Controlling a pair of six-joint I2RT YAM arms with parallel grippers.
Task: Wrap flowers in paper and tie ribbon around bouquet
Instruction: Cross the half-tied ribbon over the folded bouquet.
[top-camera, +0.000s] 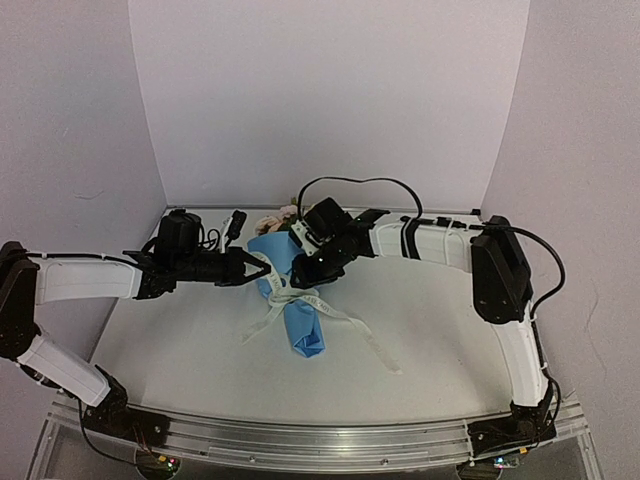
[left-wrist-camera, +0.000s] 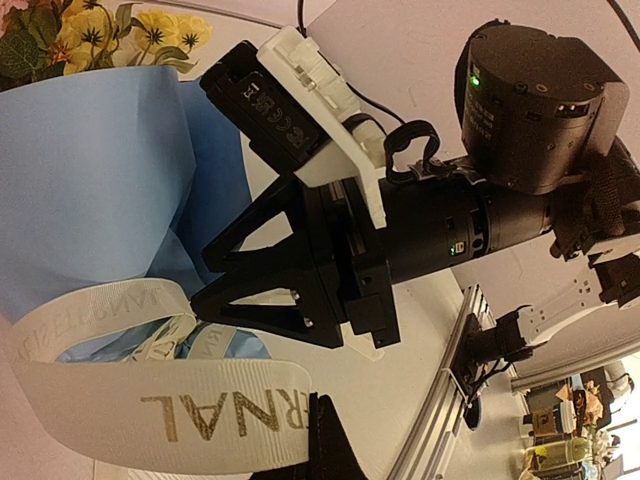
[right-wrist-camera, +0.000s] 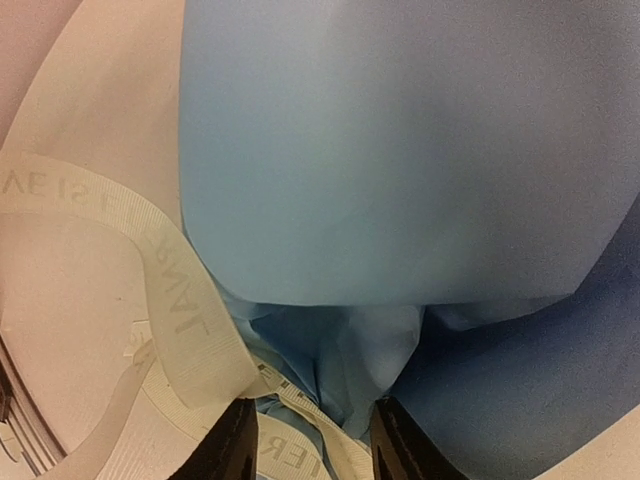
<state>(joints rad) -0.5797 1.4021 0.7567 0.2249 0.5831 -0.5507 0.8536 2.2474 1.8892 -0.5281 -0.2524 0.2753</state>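
The bouquet (top-camera: 302, 328) lies on the table, a blue paper (left-wrist-camera: 90, 180) cone with its narrow end toward me. Pink and yellow flowers (top-camera: 275, 222) (left-wrist-camera: 100, 30) show at its far, wide rim. The cream ribbon (top-camera: 340, 318) loops round the cone's waist, and its ends trail off to the left and right. My left gripper (top-camera: 268, 272) (left-wrist-camera: 315, 432) is shut on a printed stretch of ribbon (left-wrist-camera: 150, 410) beside the cone's left edge. My right gripper (top-camera: 300, 278) (right-wrist-camera: 315, 445) hovers over the waist, jaws apart, straddling folds of paper (right-wrist-camera: 400, 150) and a strand of ribbon (right-wrist-camera: 180, 300).
The white table (top-camera: 430, 330) ends in an aluminium rail (top-camera: 320, 440) along the near edge. Lilac walls close in the back and both sides. A black cable (top-camera: 350, 183) arches over the right wrist.
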